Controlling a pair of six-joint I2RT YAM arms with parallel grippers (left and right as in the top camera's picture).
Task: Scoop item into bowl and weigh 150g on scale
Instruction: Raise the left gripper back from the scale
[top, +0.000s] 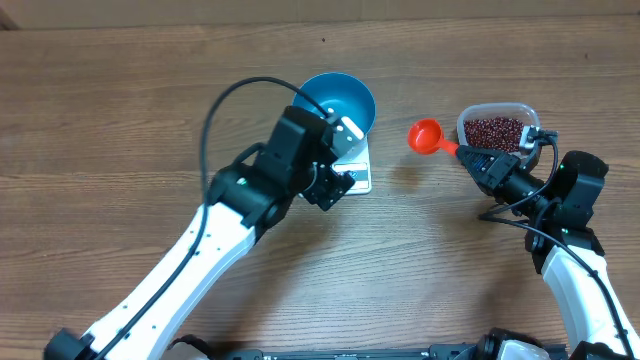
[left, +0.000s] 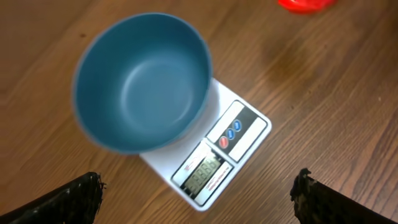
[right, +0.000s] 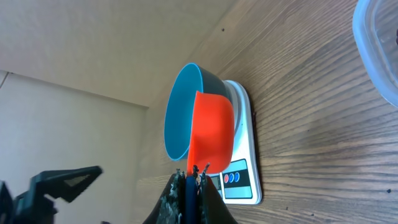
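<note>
The left gripper (left: 199, 185) hangs over the scale (left: 239, 127) with its jaws spread wide. In the left wrist view its two dark fingers (left: 81, 196) sit far apart at the bottom corners, touching nothing and holding nothing.

The blue bowl (top: 338, 100) stands upright on the white scale, just past the middle of the wooden table (top: 120, 120) toward 12 o'clock. It covers most of the platform. The display and the button strip stick out from under it at about 5 o'clock in the left wrist view. The digits are too blurred to read.

The right gripper (top: 478, 160) is clenched on the dark handle of a red scoop (top: 426, 136). In the right wrist view the fingertips are pressed together around that handle. The scoop's cup is off the bowl's rim at about 3 o'clock, above bare wood between the bowl and a clear tub (top: 467, 122).

The beans (top: 495, 131) lie heaped in that tub, well apart from the bowl, again at 3 o'clock.
</note>
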